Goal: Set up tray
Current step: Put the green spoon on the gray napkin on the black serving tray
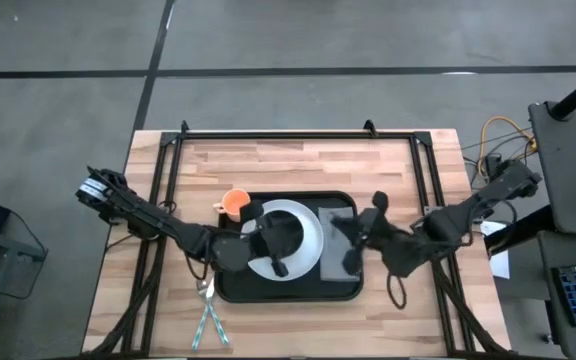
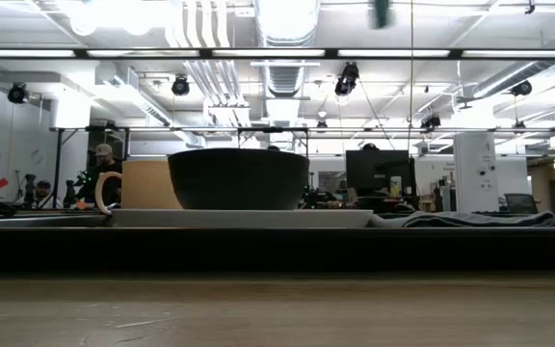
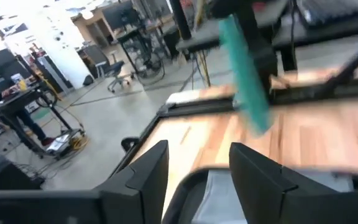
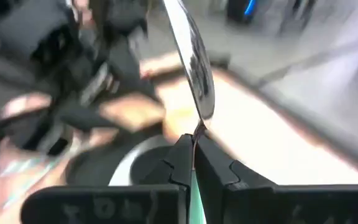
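The black tray (image 1: 230,285) lies mid-table. On it sit a white plate (image 1: 313,240) with a dark bowl (image 2: 237,178) on top and a grey folded cloth (image 1: 340,232) on the right part. An orange cup (image 1: 234,202) stands at the tray's far left corner. My left gripper (image 3: 197,168) hovers over the bowl, open, with nothing between its fingers. My right gripper (image 4: 194,155) is above the tray's right part, shut on a spoon (image 4: 197,68) with a teal handle (image 3: 244,81). Neither gripper shows in the low view. My right gripper pinches the spoon between its two fingers at the neck (image 4: 196,132), where the metal meets the teal handle. The metal bowl sticks out past the fingertips and the handle (image 4: 192,193) runs back between the fingers. The fingers lie along the spoon, which is lifted clear of the tray.
Two more teal-handled utensils (image 1: 208,320) lie on the wood near the table's front left. A black frame rail (image 1: 288,133) runs along the far edge and down both sides. Bare wood lies beyond the tray's far rim. Desks and people stand in the room behind.
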You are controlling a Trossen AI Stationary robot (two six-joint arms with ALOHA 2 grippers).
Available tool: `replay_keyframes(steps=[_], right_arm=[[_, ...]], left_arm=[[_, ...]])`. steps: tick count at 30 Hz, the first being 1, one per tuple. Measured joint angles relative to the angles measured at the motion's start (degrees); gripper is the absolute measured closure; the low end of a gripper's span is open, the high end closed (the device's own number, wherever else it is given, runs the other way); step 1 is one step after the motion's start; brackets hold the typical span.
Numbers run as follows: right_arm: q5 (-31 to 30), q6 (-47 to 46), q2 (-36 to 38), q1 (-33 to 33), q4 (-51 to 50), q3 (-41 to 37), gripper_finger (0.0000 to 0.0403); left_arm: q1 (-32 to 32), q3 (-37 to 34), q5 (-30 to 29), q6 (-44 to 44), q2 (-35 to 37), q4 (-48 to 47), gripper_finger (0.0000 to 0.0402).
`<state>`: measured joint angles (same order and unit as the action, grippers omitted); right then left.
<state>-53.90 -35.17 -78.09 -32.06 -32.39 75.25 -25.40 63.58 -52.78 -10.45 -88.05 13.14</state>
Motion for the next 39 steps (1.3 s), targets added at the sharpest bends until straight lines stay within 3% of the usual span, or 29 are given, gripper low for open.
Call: replay_keyframes(steps=[5, 9, 15, 22, 25, 32, 39], right_arm=[[10.5, -19.9, 4.0, 0.7, -16.8, -2.9, 0.0395], [17.2, -25.7, 8.6, 0.7, -15.0, -9.3, 0.0395], [26.6, -30.8, 16.4, 4.2, -1.9, -25.8, 0.0395], [38.1, -30.9, 23.1, 11.7, 28.8, -45.7, 0.0395], [42.1, -32.6, 23.6, 15.4, 34.5, -51.5, 0.0395], [45.0, -31.3, 22.9, 21.2, 43.8, -58.3, 0.0395], [45.4, -31.8, 18.2, 22.7, 43.7, -59.5, 0.0395]], left_arm=[[-1.7, 0.0, 1.5, -0.2, 2.4, -6.2, 0.0249], [-2.5, -0.1, 7.1, -0.1, 5.0, -10.0, 0.0249], [-3.7, -0.1, 15.1, 0.2, 8.4, -13.3, 0.0249], [-4.2, -0.2, 17.0, -1.1, 12.7, -17.1, 0.0248], [-4.2, -0.4, 18.5, -1.0, 14.7, -18.3, 0.0248], [-4.2, -2.2, 18.8, -1.0, 16.6, -18.5, 0.0248], [-4.2, -4.5, 18.8, 0.3, 16.9, -18.6, 0.0248]])
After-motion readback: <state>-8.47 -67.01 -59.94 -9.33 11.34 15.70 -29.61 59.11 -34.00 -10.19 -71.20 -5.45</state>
